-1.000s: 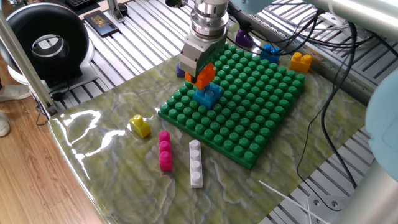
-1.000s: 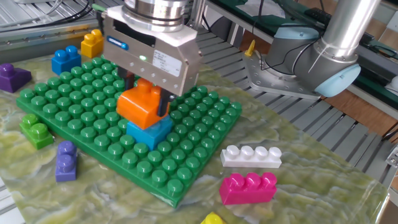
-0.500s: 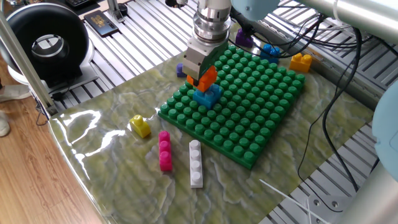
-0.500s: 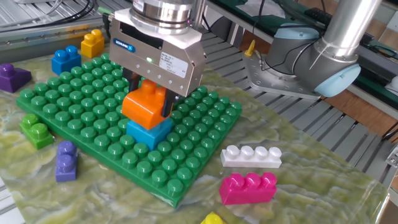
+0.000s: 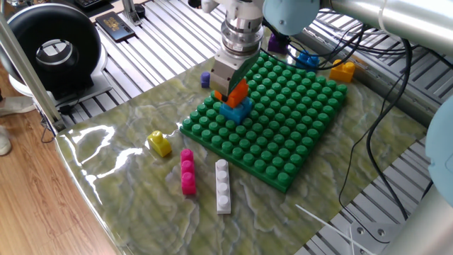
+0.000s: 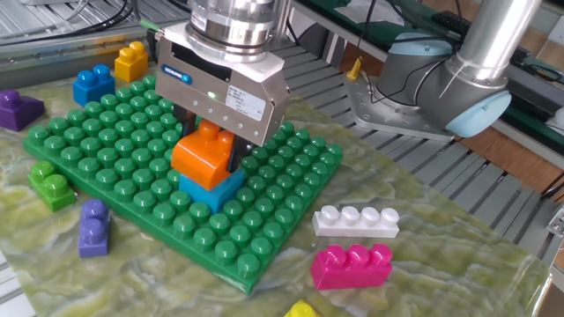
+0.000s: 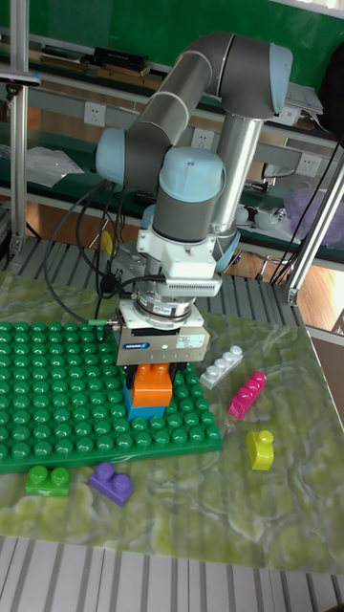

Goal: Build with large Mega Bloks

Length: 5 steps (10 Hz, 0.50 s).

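Gripper [image 6: 214, 151], fingers closed on the orange block [image 6: 202, 158], which sits tilted on the light-blue block [image 6: 211, 187] directly beneath it; the blue block is seated on the green baseplate [image 6: 282, 211]. The orange block appears not yet pressed flat, though the gripper body hides its far edge, so full engagement of the studs cannot be confirmed.

Progress, as judged: a two-block stack is begun, with the second block at the point of seating. Everything else is loose.

Off the baseplate on the side away from the arm's base, near the gripper: a small purple block [image 6: 93, 227] and a green block [image 6: 50, 184]. Beyond the baseplate's short edge nearest the gripper: a white four-stud block [image 6: 356, 220], a pink block [image 6: 352, 266] just past it, and a yellow block [image 7: 259, 447] farther out. At the baseplate's far end, well apart from the gripper: a dark-blue block [image 6: 92, 84], an orange-yellow block [image 6: 131, 61] and a dark purple block [image 6: 18, 108]. All of these remain to be added if the build is to use them.

Markings: a blue label strip [image 6: 176, 77] on the gripper housing carries white lettering too small to read; a lit green indicator [image 6: 211, 95] sits beside it. No writing is legible on the blocks or the baseplate.
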Tool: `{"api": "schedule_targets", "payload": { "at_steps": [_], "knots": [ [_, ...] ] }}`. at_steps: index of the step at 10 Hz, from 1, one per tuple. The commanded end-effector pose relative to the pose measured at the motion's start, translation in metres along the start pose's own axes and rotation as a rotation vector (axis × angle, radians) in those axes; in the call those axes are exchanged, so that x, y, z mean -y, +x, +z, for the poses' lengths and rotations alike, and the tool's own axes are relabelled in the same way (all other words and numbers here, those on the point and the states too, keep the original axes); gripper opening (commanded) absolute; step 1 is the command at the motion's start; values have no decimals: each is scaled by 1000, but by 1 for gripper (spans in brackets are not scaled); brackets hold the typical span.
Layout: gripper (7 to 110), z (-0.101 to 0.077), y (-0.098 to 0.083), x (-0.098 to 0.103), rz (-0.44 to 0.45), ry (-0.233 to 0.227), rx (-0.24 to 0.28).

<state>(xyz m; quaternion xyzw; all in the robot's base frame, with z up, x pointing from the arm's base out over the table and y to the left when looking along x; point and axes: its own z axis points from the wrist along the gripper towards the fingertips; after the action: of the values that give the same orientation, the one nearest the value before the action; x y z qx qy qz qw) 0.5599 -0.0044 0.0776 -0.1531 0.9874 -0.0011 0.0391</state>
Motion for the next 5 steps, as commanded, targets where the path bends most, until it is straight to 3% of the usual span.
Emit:
{"api": "schedule_targets", "payload": {
  "at_steps": [1, 5],
  "knots": [
    [7, 0, 7, -2, -15, -9, -22],
    [7, -7, 13, -6, -28, -13, -55]
  ]
}}
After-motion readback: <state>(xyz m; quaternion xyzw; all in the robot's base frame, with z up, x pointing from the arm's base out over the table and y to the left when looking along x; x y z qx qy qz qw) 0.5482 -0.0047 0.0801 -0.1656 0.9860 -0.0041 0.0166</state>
